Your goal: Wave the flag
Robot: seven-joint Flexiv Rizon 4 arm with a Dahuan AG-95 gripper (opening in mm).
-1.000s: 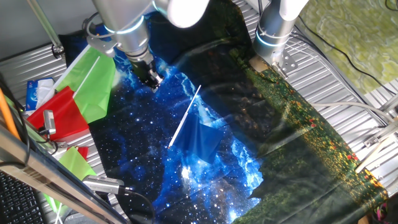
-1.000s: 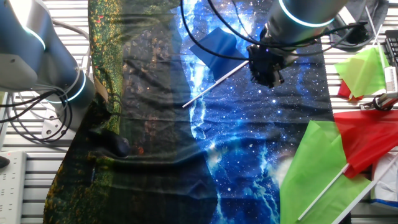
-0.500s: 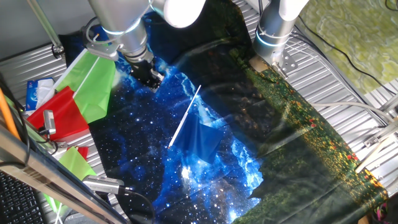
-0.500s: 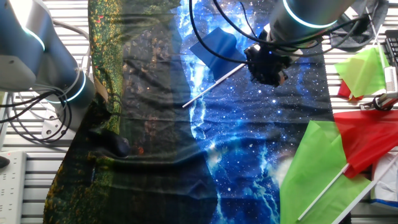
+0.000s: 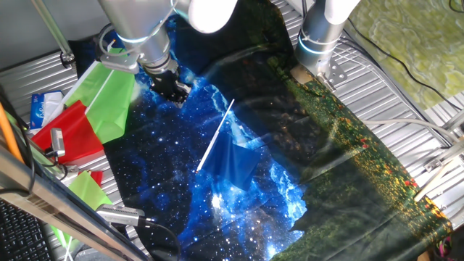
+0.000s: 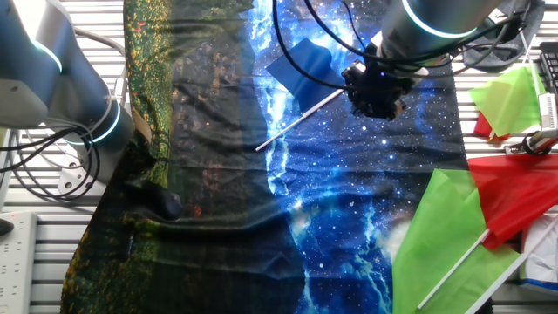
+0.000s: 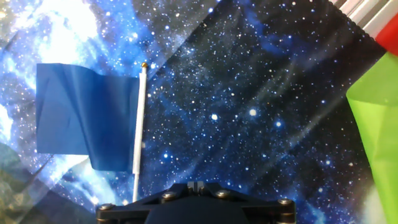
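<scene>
The dark-blue flag lies flat on the starry blue cloth with its thin white stick pointing up toward the back. It also shows in the other fixed view and in the hand view, left of centre. My gripper hangs above the cloth to the left of the stick's tip, apart from the flag and holding nothing. In the other fixed view the gripper is just right of the flag's stick. In the hand view only the gripper base shows, with the jaws together.
A bright green flag and a red flag lie at the left edge of the cloth. A green flag is at the right of the hand view. A second arm's base stands at the back.
My gripper has turned a little in place. The flag has not moved.
</scene>
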